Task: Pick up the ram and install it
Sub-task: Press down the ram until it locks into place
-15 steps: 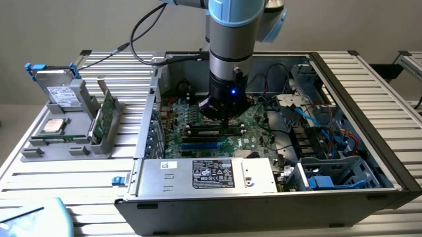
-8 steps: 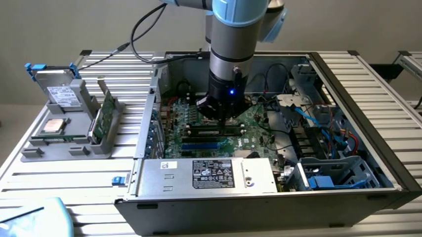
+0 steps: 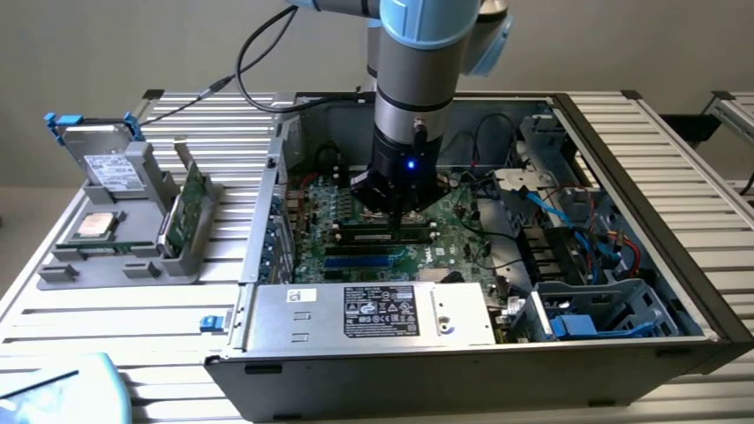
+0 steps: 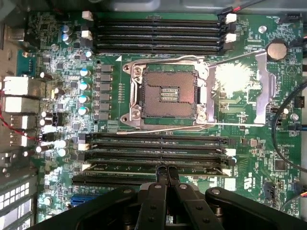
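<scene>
The ram (image 4: 120, 167) lies seated in one of the lower memory slots of the motherboard (image 4: 268, 158), seen edge-on as a long thin strip with pale labels. My gripper (image 4: 167, 170) is shut, its two black fingers (image 4: 160, 178) pressed together with the tips right over the middle of the ram's top edge. Whether the tips touch the ram I cannot tell. In the exterior view the gripper (image 3: 396, 221) reaches down into the open computer case (image 3: 659, 177), just above the ram (image 3: 353, 235) in the slots.
The empty processor socket (image 4: 165, 93) sits beyond the ram, with several more memory slots (image 4: 158, 33) past it. Outside the case, a grey rack (image 3: 118, 256) on the exterior view's left holds a green card (image 3: 184, 212), a silver processor (image 3: 94, 226) and a drive (image 3: 112, 168). Cables (image 3: 589, 230) crowd the case's right side.
</scene>
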Controlling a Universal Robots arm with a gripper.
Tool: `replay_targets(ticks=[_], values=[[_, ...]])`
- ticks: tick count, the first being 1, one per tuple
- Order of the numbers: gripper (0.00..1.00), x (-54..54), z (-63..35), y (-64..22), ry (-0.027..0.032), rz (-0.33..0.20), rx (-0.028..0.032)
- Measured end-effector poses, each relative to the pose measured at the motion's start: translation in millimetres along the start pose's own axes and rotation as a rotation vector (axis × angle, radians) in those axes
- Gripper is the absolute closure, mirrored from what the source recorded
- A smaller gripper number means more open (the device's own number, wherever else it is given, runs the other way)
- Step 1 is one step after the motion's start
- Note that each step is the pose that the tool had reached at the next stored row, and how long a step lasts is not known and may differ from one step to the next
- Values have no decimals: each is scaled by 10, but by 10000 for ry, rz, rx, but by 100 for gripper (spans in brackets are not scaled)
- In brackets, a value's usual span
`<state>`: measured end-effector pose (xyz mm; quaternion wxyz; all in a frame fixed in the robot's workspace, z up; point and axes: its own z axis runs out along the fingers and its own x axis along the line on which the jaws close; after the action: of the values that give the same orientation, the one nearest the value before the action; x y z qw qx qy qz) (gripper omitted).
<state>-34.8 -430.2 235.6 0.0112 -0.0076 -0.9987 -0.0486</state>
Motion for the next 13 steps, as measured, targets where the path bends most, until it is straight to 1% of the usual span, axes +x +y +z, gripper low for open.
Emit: replay_targets(ticks=[3, 4, 5, 7, 10, 13], values=[[89, 0, 2, 0, -36, 412, -27], [89, 0, 2, 0, -30, 522, -29], [89, 4, 2, 0, -9, 607, -30], [89, 14, 2, 0, 1, 624, -29], [89, 16, 2, 1, 64, 617, -25], [89, 18, 4, 0, 79, 610, -25]])
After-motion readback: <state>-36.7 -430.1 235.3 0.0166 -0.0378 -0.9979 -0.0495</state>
